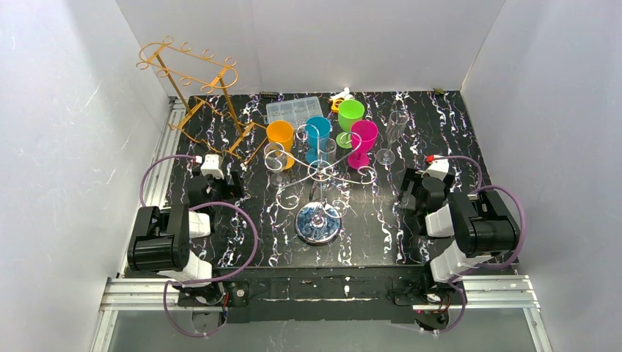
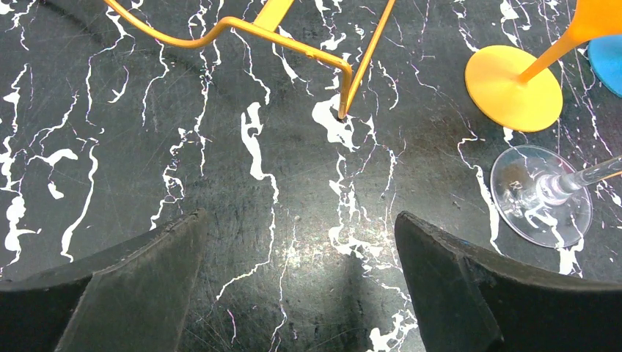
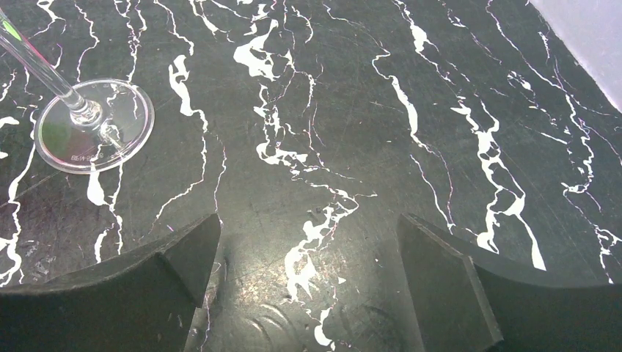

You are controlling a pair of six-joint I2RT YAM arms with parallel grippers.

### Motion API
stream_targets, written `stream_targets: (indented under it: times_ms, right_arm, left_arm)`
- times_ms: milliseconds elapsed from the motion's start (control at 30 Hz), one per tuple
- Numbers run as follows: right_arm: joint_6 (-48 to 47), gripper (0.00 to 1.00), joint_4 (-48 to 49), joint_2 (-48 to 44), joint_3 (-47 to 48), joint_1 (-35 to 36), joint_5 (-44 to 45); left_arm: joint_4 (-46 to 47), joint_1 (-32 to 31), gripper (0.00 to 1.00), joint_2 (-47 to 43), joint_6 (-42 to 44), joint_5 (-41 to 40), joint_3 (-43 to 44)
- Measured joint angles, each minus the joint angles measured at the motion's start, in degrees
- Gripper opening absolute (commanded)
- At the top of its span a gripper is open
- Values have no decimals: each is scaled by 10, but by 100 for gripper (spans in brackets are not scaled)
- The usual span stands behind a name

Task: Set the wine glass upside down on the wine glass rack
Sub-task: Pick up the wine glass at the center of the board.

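Left gripper point(image 2: 301, 235) and right gripper point(image 3: 308, 235) of mine stand wide open, empty. The wine glass point(image 1: 276, 155) is upright beside the orange cup point(image 1: 280, 134), near the silver rack point(image 1: 319, 224); what fills the clear box point(image 1: 293, 110) I cannot tell.

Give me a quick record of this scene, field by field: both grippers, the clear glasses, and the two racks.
left gripper: open, holding nothing
right gripper: open, holding nothing
clear wine glass: upright, right by the orange goblet
clear flute: upright, right of the pink goblet
gold rack: back left, nothing hanging on it
silver rack: centre, between the arms
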Motion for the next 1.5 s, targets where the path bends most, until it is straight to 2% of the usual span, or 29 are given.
stream_targets:
  times_ms: [233,333,433,533,633,733,967,1200,1333,1500]
  right_arm:
    - [1,100,-24,-9,5,1,12]
    - [21,100,-136,-58,41,1,49]
    - [38,100,-276,-107,120,1,82]
    - [94,100,-384,-137,199,1,103]
    - [164,100,-474,-176,231,-1,96]
    - [191,100,-557,-199,254,-5,63]
    - [191,100,-721,-198,386,-8,-9]
    - [178,100,-800,-208,509,-8,-77]
    - [171,100,-840,-185,581,-7,-112]
    - [171,87,-895,-135,651,-7,-132]
  left_arm:
    - [0,0,99,0,1,0,0]
    - [0,0,99,0,1,0,0]
    - [0,0,99,0,1,1,0]
    - [-20,0,99,-6,2,10,4]
    - [-86,0,99,-35,10,31,31]
    - [-136,0,99,-81,16,48,57]
    - [-296,2,99,-177,-1,78,119]
    - [-447,11,99,-272,-15,104,124]
    - [-557,18,99,-264,-20,117,181]
    - [-691,18,99,-219,-10,121,294]
